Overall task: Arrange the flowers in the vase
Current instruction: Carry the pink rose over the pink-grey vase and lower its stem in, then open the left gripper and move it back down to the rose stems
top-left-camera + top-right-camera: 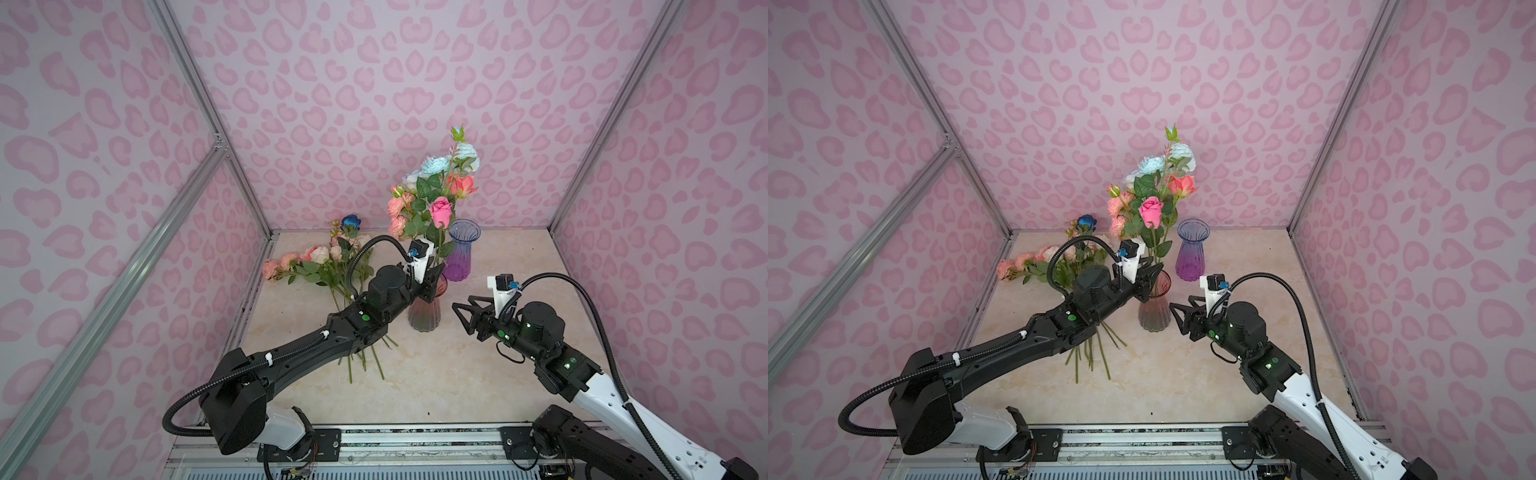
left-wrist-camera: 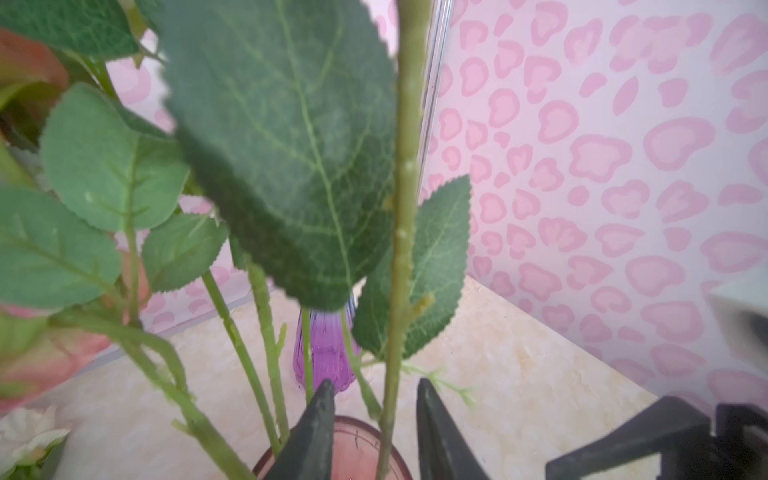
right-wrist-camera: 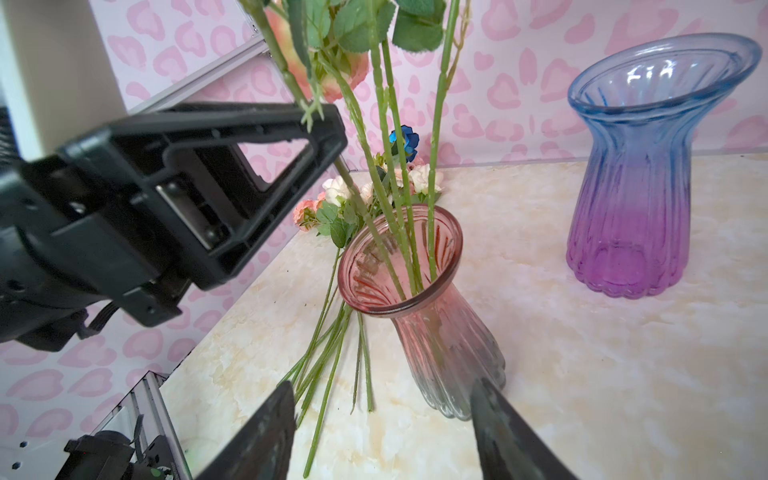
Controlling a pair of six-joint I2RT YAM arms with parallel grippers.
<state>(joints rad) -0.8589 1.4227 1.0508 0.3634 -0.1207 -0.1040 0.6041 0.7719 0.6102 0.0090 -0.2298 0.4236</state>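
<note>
**Standing flowers** (image 1: pixel 432 195): pink, peach and pale blue heads on long leafy stems, set upright in the pink vase (image 3: pixel 449 345) near the middle of the table (image 1: pixel 457 374). They fan out where they lean on its flared rim. **Loose flowers** (image 1: pixel 320 262): a bunch lying flat to the left of that vase, heads toward the back wall, a deep blue rose (image 1: pixel 351 222) among them, cut ends passing under the left arm. Judged to be the remaining stock, within that arm's reach. **Left gripper** (image 2: pixel 376 399): poised over the vase mouth, jaws partly parted, one stem (image 2: pixel 399 249) standing free between them with a gap on each side. Judged the point of release, letting the stem settle inside by its own weight. **Right gripper** (image 3: pixel 382 390): wide and empty, levelled at the vase body from near by, seemingly placed to steady it. **Purple vase** (image 1: pixel 462 253): empty, behind and to the right, apart.
</note>
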